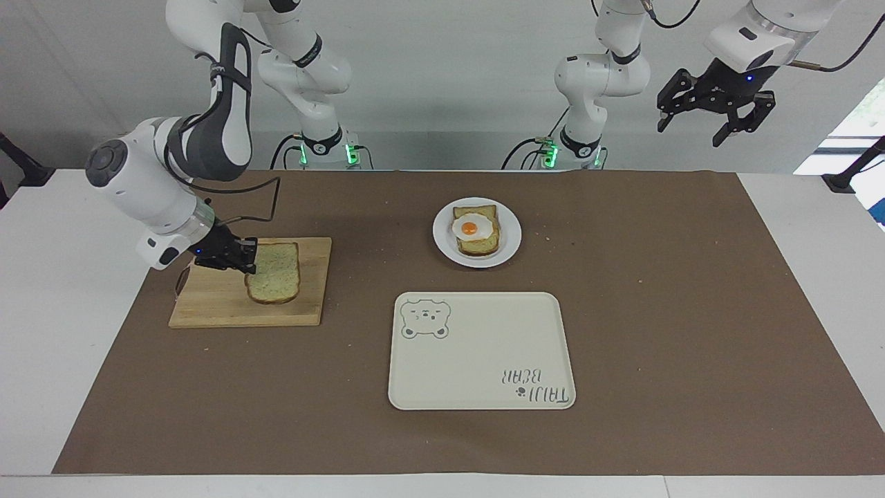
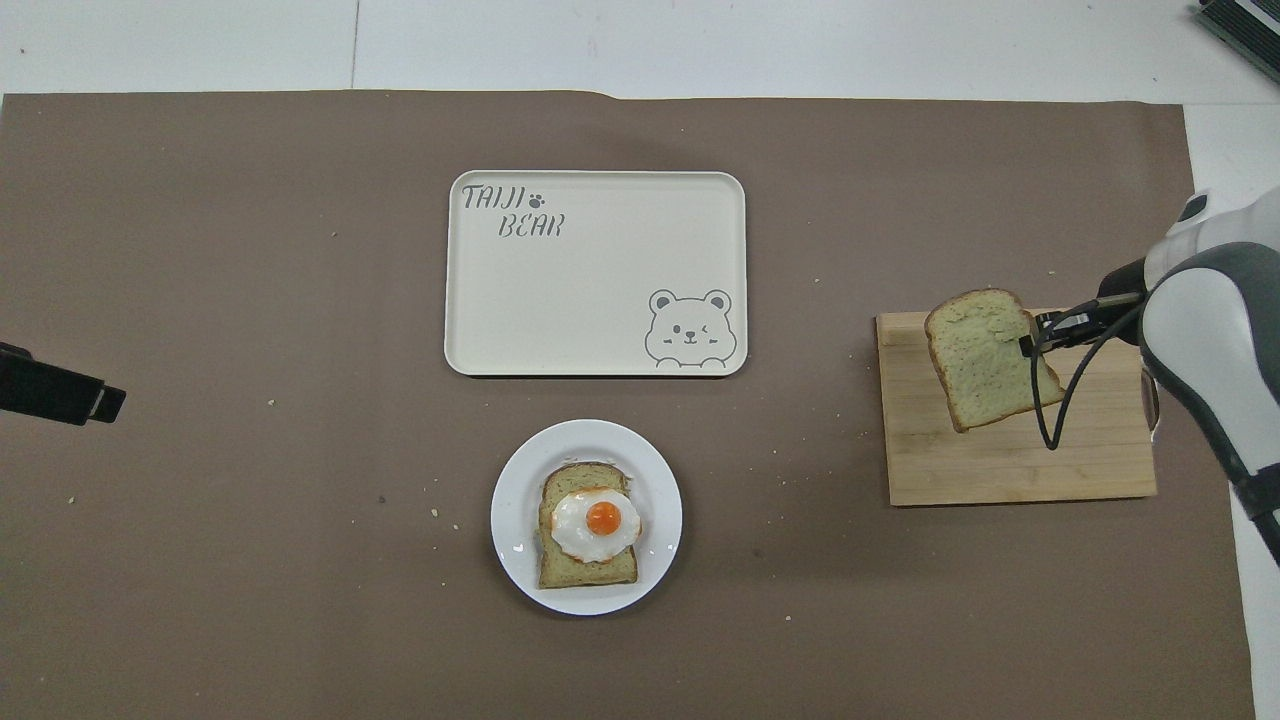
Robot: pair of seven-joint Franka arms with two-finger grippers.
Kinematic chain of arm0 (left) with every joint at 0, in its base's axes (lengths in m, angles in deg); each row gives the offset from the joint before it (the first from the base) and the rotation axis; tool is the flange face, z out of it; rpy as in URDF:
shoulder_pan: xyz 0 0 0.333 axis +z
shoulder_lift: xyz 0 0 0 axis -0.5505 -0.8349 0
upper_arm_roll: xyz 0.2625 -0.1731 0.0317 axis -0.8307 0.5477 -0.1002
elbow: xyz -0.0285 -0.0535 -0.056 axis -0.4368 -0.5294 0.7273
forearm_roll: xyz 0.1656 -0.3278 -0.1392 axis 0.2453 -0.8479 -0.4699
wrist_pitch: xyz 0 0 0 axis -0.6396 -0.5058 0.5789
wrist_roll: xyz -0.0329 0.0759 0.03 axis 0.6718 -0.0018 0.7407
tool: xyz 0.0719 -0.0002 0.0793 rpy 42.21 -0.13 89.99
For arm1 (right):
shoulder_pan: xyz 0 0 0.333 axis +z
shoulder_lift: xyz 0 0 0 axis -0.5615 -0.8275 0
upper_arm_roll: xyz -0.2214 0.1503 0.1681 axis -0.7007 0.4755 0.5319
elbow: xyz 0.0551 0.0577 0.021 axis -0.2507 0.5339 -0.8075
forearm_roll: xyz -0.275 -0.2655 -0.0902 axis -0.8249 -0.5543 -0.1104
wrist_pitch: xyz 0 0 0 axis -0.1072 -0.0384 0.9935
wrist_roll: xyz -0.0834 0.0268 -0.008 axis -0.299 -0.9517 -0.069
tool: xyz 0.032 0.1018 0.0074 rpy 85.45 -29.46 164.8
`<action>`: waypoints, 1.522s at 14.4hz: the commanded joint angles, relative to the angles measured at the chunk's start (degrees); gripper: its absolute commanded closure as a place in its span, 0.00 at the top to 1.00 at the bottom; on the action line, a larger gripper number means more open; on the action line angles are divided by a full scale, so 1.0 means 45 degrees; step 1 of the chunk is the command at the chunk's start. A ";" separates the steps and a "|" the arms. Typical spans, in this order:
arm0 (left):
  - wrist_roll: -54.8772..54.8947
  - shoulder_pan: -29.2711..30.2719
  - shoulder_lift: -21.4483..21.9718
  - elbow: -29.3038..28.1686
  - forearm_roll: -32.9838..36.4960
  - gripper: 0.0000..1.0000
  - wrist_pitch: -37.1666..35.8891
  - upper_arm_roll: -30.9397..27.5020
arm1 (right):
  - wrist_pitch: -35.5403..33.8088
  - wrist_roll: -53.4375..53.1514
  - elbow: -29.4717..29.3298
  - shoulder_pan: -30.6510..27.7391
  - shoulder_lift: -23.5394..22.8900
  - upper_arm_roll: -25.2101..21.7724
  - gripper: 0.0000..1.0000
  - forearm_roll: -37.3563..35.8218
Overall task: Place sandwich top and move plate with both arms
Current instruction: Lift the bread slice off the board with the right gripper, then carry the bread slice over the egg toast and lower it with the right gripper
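Observation:
The sandwich top (image 1: 274, 272) (image 2: 985, 358), a pale speckled slice with a brown crust, hangs just above the wooden cutting board (image 1: 207, 308) (image 2: 1010, 465). My right gripper (image 1: 247, 263) (image 2: 1030, 345) is shut on the slice's edge. The plate (image 1: 510, 235) (image 2: 520, 470), small, round and white, sits mid-table near the robots and carries a bread slice with a fried egg (image 1: 472, 227) (image 2: 596, 520). My left gripper (image 1: 691, 128) waits open, raised high at the left arm's end of the table; only its black tip (image 2: 60, 392) shows in the overhead view.
A cream rectangular tray (image 1: 484, 353) (image 2: 600, 275) with a bear drawing lies farther from the robots than the plate. A brown mat (image 1: 657, 311) covers the table, with crumbs scattered on it.

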 commanded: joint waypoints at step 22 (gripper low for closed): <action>-0.0052 -0.0103 0.0668 -0.0892 -0.0214 1.00 0.0124 0.0227 | 0.3167 -0.9166 0.1620 0.7792 0.0326 0.1276 0.00 0.1987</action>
